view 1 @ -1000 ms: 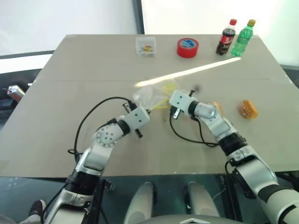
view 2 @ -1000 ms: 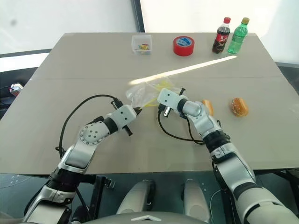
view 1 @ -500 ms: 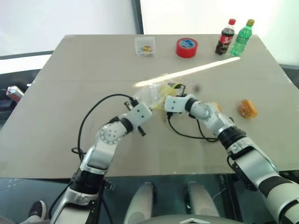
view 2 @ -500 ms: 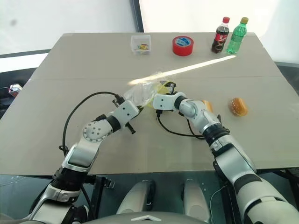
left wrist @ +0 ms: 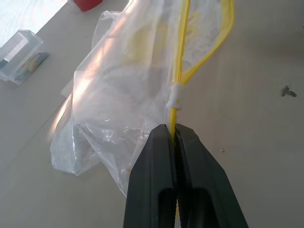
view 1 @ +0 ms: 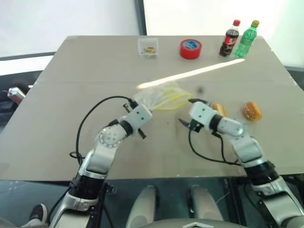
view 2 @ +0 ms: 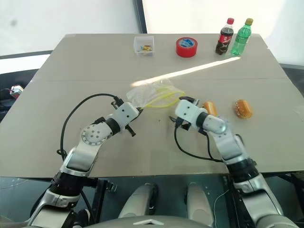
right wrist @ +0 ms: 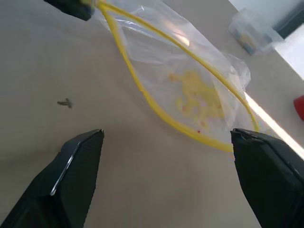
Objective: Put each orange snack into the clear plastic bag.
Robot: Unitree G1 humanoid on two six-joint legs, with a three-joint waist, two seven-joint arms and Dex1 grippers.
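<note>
The clear plastic bag (view 1: 156, 97) lies crinkled on the table's middle, its yellow-rimmed mouth gaping toward the right. My left gripper (left wrist: 172, 130) is shut on the yellow strip at the bag's near edge. My right gripper (right wrist: 166, 135) stands open a short way to the right of the mouth, with nothing between its fingers. Two orange snacks rest on the table to the right. One orange snack (view 1: 219, 109) sits just behind my right wrist and is partly hidden by it. The other orange snack (view 1: 252, 110) lies farther right, in plain view.
Along the far edge stand a small clear square box (view 1: 147, 46), a red tape roll (view 1: 190, 48), a cola bottle (view 1: 229, 37) and a green bottle (view 1: 247, 37). A bright sun stripe crosses the table behind the bag.
My right gripper has opened and drawn back from the bag's mouth, toward me and to the right. The left gripper has kept its hold on the yellow strip.
</note>
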